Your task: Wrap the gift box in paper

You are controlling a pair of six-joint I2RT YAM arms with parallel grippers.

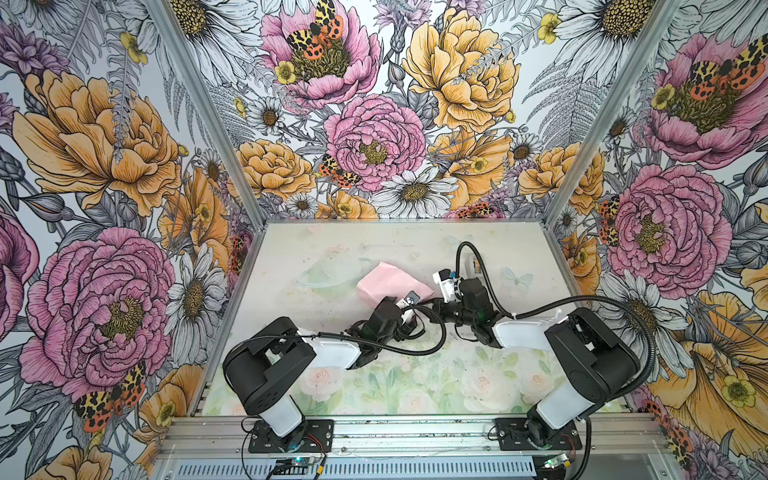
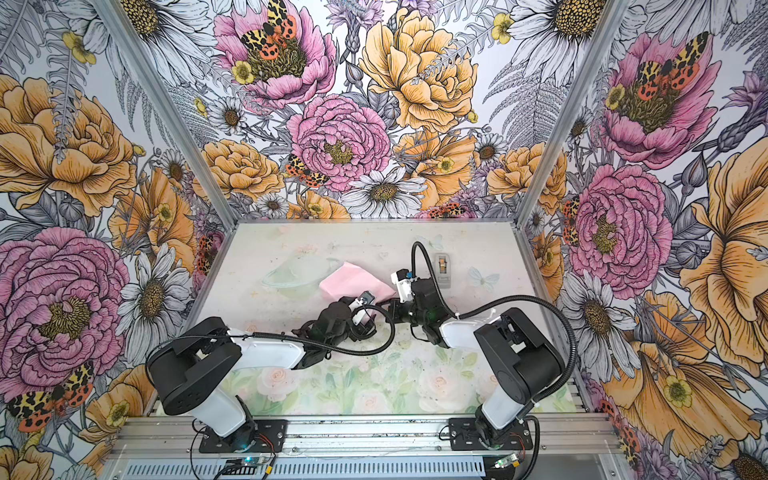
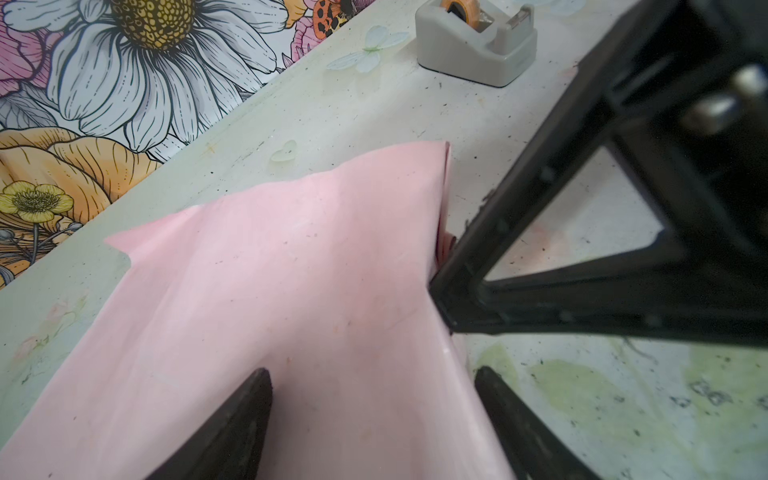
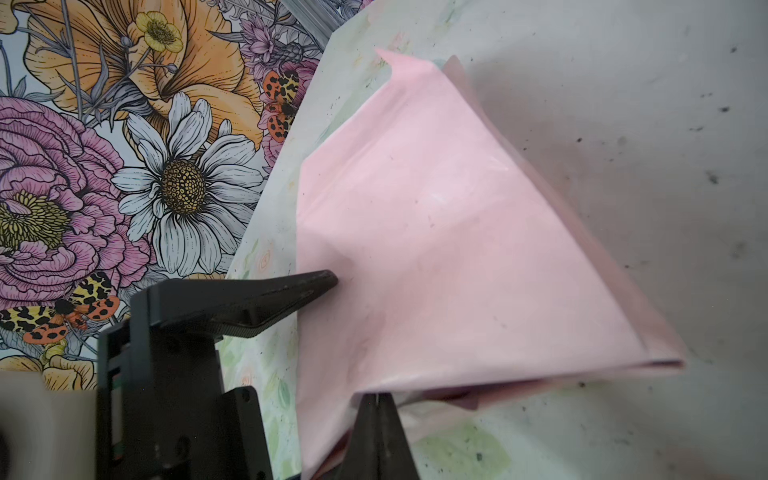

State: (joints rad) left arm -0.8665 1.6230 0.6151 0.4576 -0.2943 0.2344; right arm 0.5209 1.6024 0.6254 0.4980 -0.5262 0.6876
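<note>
Though creased, pale pink paper (image 1: 384, 284)

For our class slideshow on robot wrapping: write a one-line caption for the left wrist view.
Left fingers straddle the paper; shut right fingers touch its edge.

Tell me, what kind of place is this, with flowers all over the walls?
Probably a robot test booth: a left arm and right arm bolted to a metal rail, printed floral walls on metal framing, and pink paper and a tape dispenser on the table.
</note>
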